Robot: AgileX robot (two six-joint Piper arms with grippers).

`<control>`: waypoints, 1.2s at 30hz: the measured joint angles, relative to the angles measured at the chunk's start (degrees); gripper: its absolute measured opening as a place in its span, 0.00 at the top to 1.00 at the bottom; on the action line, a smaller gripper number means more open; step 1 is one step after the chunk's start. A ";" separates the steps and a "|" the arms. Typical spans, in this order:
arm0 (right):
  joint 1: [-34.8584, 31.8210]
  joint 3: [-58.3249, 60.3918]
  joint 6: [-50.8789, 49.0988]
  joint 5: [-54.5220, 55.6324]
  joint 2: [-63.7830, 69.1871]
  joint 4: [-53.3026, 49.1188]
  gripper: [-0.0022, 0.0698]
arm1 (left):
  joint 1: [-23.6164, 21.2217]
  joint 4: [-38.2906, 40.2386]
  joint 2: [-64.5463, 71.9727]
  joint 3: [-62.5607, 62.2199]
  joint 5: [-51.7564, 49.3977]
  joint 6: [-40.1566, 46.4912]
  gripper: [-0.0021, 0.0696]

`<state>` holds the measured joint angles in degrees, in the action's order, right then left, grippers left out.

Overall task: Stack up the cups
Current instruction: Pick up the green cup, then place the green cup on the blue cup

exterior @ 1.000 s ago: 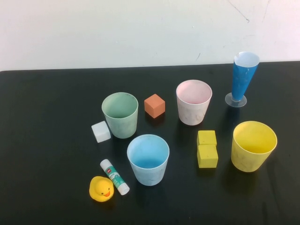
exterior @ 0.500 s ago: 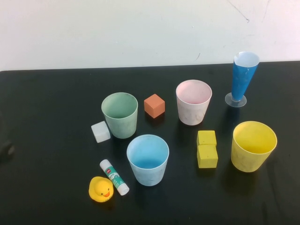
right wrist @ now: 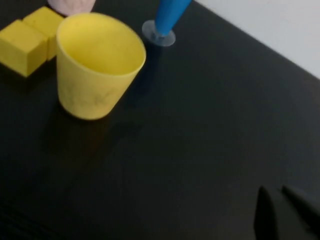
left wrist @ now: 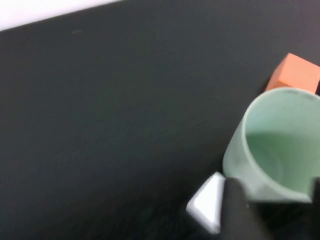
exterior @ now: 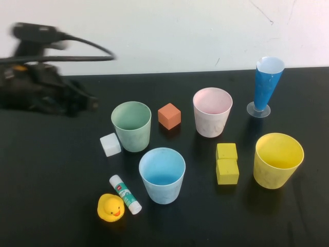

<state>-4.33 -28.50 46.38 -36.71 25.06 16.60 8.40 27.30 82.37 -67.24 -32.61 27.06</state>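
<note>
Four cups stand upright and apart on the black table: a pale green cup, a light blue cup, a pale pink cup and a yellow cup. My left gripper hangs above the table, left of the green cup, blurred. In the left wrist view it is open, with the green cup just ahead of its fingers. My right gripper is out of the high view; its fingers are together over bare table, well away from the yellow cup.
A white cube touches the green cup's left side. An orange cube, two yellow blocks, a glue stick, a rubber duck and a tall blue cone also stand on the table.
My left arm has swung into the high view from the left, towards the green cup. The cups and other objects have not moved.
</note>
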 joint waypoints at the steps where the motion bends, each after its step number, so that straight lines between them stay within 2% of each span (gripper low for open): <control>1: 0.00 0.55 0.26 0.00 0.00 -0.03 0.97 | 0.89 0.00 2.30 -1.65 -0.15 0.85 0.49; 4: 0.00 1.80 0.52 0.00 0.04 0.02 0.97 | 3.22 -1.83 8.21 -6.19 -0.27 2.17 0.29; 6: 0.00 2.66 0.76 0.13 0.04 0.11 0.97 | 4.01 -2.99 12.04 -8.84 -0.36 2.33 0.26; 9: 0.00 3.67 0.88 0.13 0.13 0.11 0.97 | 4.57 -4.00 16.57 -11.82 -0.40 2.41 0.28; 14: 0.00 4.40 1.17 1.26 0.17 0.24 0.97 | 4.70 -4.50 23.02 -15.18 -0.64 2.67 0.43; 20: 0.00 4.40 1.17 2.78 0.26 0.24 0.97 | 4.74 -4.64 24.91 -15.65 -2.09 2.67 0.83; 22: 0.00 4.40 1.17 3.06 0.26 0.24 0.97 | 4.83 -4.52 24.14 -15.65 -2.09 2.67 0.91; 26: 0.00 4.40 1.32 3.16 0.26 0.28 0.97 | 4.87 -4.63 21.18 -15.78 -3.76 2.67 0.93; 31: 0.00 4.40 1.32 3.27 0.26 0.28 0.97 | 5.35 -4.72 14.47 -18.32 -14.15 4.41 0.93; 36: 0.00 4.40 1.32 3.77 0.26 0.95 0.97 | 10.88 -5.98 6.79 -18.57 -21.89 8.13 0.93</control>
<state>-4.33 -24.10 47.69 -32.94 25.32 17.55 19.28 21.32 89.16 -85.81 -54.49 35.19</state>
